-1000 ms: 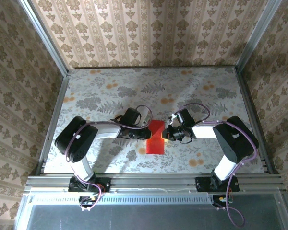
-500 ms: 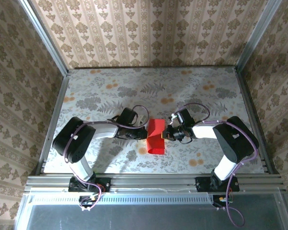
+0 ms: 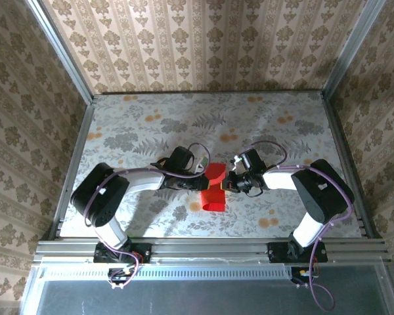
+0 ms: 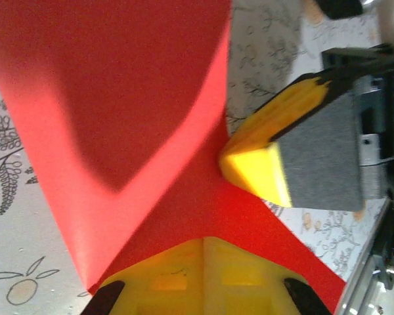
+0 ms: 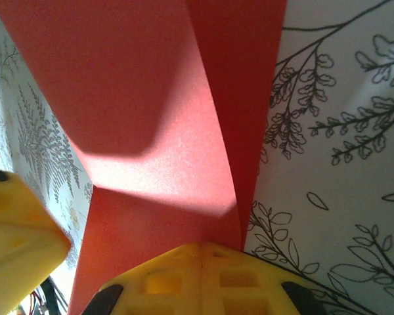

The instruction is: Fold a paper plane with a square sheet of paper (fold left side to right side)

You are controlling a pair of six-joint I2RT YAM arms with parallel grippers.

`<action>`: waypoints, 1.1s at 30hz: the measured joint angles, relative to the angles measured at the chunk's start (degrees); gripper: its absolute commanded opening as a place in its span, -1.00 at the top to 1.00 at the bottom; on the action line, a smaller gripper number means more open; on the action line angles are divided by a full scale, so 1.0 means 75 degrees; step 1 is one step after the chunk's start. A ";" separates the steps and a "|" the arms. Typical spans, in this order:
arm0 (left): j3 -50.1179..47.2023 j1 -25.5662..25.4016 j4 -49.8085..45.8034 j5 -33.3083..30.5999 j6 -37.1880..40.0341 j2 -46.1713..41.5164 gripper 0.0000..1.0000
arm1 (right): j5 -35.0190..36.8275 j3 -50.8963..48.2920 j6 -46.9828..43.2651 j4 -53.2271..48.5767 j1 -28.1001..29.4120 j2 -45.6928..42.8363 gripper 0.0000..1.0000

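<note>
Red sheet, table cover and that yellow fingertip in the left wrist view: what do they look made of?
Red sheet: thin matte paper, bending in soft curves, with a faint grain. Table cover: probably printed cloth or vinyl, lying flat, with line-drawn leaves. Yellow fingertip: likely moulded plastic, faced with a grey foam-like pad.

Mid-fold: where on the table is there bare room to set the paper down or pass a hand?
Bare: the far half of the table, from the wrists to the back wall, and the near strip between the two arm bases. Crowded: the centre, where left gripper and right gripper pinch the square sheet of paper.
</note>
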 measured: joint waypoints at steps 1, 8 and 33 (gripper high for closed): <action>0.0000 0.0000 0.0000 -0.0006 0.0000 0.0082 1.00 | 0.0000 0.0000 0.0000 0.0000 0.0000 0.0000 1.00; 0.0000 0.0000 0.0017 -0.0111 -0.0029 0.0312 1.00 | 0.0009 0.0006 0.0000 -0.0009 0.0006 0.0000 1.00; -0.0026 -0.0108 0.0169 -0.0312 -0.0029 0.0498 1.00 | 0.0050 0.0047 0.0149 -0.0093 0.0207 -0.0379 1.00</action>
